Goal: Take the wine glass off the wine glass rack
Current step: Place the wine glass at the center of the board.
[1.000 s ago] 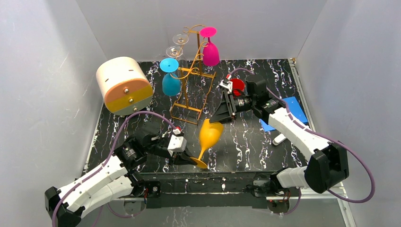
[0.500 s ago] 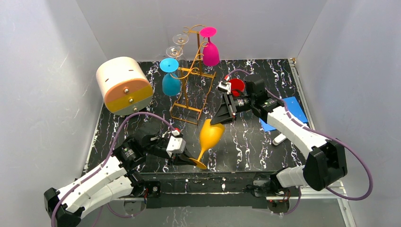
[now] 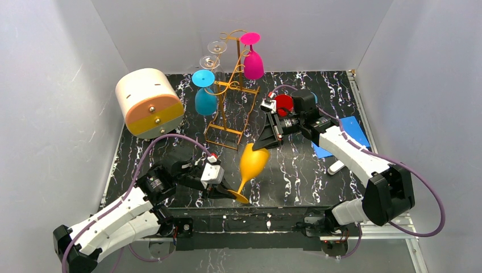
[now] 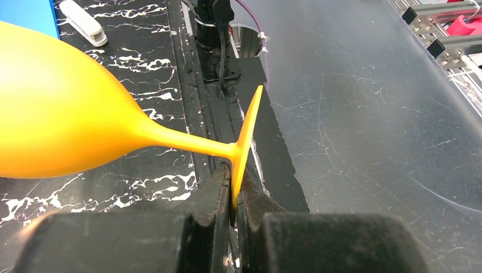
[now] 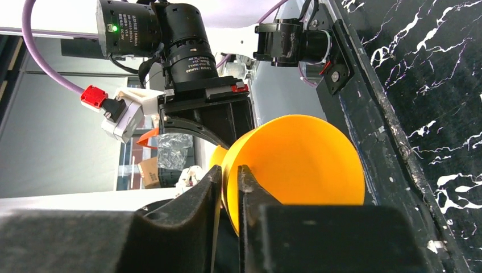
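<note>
The orange wine glass (image 3: 253, 161) is off the rack, tilted above the table's front middle. My left gripper (image 3: 227, 188) is shut on the edge of its foot (image 4: 244, 142), seen in the left wrist view with the jaws (image 4: 236, 196) pinching the disc. My right gripper (image 3: 263, 142) is shut on the bowl's rim, with one finger inside and one outside the bowl (image 5: 295, 165) in the right wrist view (image 5: 229, 182). The golden wire wine glass rack (image 3: 230, 105) stands behind, with a blue glass (image 3: 206, 100), a pink glass (image 3: 253, 63) and clear glasses (image 3: 211, 56) hanging on it.
A cream-and-orange cylindrical box (image 3: 149, 102) lies at the back left. A blue flat pad (image 3: 348, 132) and a small white object (image 3: 335, 166) lie at the right, under my right arm; both also show in the left wrist view (image 4: 28, 14) (image 4: 83, 23).
My right gripper has closed on the rim. The glass and my left arm have barely moved.
</note>
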Controlling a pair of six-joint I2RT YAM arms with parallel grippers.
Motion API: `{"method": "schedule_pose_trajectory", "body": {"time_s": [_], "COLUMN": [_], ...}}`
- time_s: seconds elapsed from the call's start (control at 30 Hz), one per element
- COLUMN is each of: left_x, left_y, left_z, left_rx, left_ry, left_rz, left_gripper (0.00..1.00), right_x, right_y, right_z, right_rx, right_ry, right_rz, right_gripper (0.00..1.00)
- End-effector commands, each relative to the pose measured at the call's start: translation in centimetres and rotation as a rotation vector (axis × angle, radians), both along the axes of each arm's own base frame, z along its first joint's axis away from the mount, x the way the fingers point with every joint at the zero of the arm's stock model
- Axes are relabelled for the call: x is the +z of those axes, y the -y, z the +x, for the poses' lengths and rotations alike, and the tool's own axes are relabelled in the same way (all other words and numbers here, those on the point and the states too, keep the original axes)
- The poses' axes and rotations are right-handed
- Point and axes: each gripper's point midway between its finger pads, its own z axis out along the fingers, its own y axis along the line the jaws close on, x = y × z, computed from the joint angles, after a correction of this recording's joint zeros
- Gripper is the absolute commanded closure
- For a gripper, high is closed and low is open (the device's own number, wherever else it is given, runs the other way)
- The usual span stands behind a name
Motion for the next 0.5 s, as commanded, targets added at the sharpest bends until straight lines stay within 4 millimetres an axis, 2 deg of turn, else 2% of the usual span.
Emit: {"method": "schedule_pose_trajectory", "body": {"time_s": [0.0,0.07,0.17,0.47], "left_x": [1.42,1.34,1.17,0.95], "left_y": [0.09,0.12,0.17,0.22], "left_z": [0.53,0.52,0.49,0.82], "left_rx": [0.032,0.03,0.026,0.04], "left_ry": [0.015,0.011,0.006,0.012], "left_rz": [-0.013,-0.011,-0.006,0.001], "left_gripper": [1.0,1.0,1.0,1.0], "right_x": [2.43,2.48,2.71,3.0], "right_y": [0.13,0.14,0.2,0.58], "right_z": [-0.84,-0.79,-0.92,-1.66], "right_rx": [0.069,0.072,0.083,0.116], "right_ry": [0.027,0.026,0.027,0.028], "right_rz": [0.059,0.061,0.068,0.089], "right_gripper": [0.73,0.67,0.65,0.76]}}
